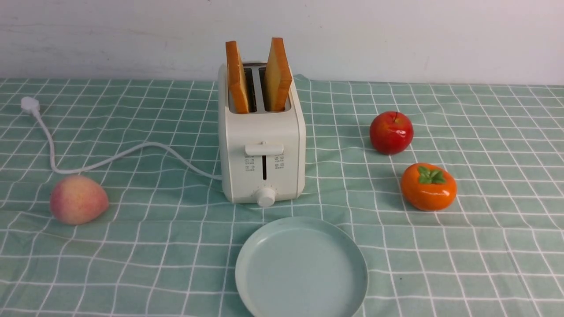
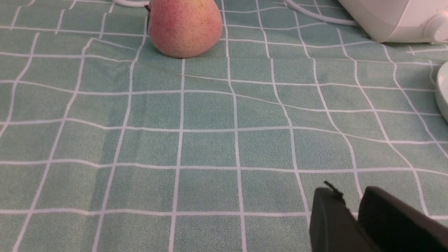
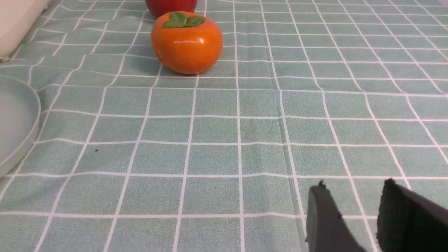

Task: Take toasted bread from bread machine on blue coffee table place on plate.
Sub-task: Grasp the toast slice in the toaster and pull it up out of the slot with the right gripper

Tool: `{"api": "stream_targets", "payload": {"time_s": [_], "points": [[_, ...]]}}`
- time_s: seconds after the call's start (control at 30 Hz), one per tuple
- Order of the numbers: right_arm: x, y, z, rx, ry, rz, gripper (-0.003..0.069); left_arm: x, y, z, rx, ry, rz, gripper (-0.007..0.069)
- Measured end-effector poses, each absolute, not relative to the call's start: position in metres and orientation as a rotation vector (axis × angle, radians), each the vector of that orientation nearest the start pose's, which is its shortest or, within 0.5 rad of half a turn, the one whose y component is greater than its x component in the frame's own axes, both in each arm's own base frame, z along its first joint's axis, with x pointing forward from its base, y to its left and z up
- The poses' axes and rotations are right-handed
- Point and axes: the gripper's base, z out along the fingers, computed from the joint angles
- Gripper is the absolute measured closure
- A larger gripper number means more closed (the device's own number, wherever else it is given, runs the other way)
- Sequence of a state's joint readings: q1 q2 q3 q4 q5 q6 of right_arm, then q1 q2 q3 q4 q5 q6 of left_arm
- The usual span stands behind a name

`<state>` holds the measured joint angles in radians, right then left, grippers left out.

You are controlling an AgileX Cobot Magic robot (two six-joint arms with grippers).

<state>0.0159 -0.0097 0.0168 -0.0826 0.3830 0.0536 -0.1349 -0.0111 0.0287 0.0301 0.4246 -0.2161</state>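
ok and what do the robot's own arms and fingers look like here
Only the tips show, in the wrist views. The left gripper has two flat, matte black fingers with a small frayed wisp on one tip. The right gripper has the same dark, blunt fingers; one looks rough-textured. No arms, cables or markings are visible.

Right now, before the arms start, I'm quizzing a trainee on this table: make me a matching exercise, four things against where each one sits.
Things:
1. peach
2. red apple
3. plate
4. bread slices

Places:
a. standing in the slots of the toaster
b. left of the toaster, near its cord
c. directly in front of the toaster
d. right of the toaster, behind the orange fruit

Pairs: 1-b; 2-d; 3-c; 4-a
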Motion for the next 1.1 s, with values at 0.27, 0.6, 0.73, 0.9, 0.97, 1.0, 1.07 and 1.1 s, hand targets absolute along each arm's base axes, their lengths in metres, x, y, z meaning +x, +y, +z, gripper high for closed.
{"api": "stream_targets", "payload": {"time_s": [0.27,0.6,0.73,0.9,0.97,1.0,1.07,1.1], "points": [[0.053,-0.002,0.176,-0.026,1.837,-0.044,0.0419,0.051,-0.006,0.166,-0.060,1.930,-0.205,0.0501],[0.055,0.002,0.214,-0.059,1.401,-0.025,0.0419,0.054,-0.007,0.178,-0.053,1.786,-0.224,0.0500],[0.054,0.003,0.222,-0.064,1.310,-0.020,0.0419,0.056,-0.007,0.187,-0.048,1.693,-0.236,0.0498],[0.052,0.003,0.227,-0.068,1.252,-0.016,0.0419,0.056,-0.007,0.189,-0.046,1.663,-0.240,0.0494],[0.050,0.004,0.232,-0.055,1.198,0.009,0.0419,0.056,-0.007,0.191,-0.049,1.644,-0.247,0.0492],[0.050,0.004,0.234,-0.050,1.174,0.019,0.0419,0.056,-0.007,0.193,-0.057,1.625,-0.258,0.0491],[0.046,0.004,0.241,-0.018,1.087,0.076,0.0419,0.056,-0.008,0.198,-0.110,1.565,-0.324,0.0490],[0.044,0.004,0.245,0.001,1.039,0.111,0.0419,0.056,-0.008,0.203,-0.155,1.514,-0.381,0.0489]]}}
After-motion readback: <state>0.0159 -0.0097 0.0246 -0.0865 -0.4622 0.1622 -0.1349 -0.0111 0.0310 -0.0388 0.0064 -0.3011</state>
